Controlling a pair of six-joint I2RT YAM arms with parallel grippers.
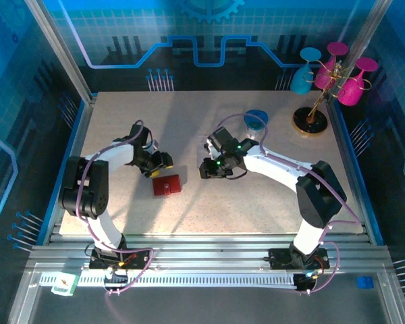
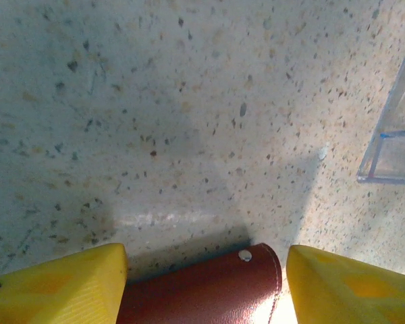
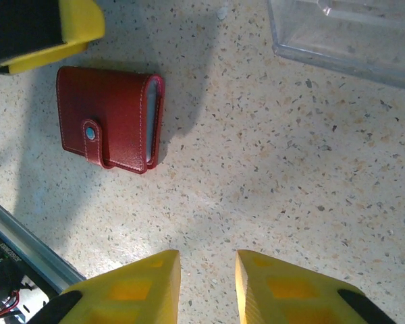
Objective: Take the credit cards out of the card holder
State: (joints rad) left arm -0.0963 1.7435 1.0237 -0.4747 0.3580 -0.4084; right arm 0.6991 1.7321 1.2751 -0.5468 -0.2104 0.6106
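Red card holder (image 3: 115,118) beside left pincer (image 2: 204,270), not gripped, right pincer (image 3: 208,263) parted, tray (image 3: 351,34) nearby.

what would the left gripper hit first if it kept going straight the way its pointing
Most likely the red card holder: its edge lies beside the left gripper fingers, with the table directly beyond. Depth is unclear, so I can't tell if the fingers touch it.

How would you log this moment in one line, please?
wallet: closed, lying flat | left gripper: beside wallet, not gripping | right gripper: narrow gap, empty
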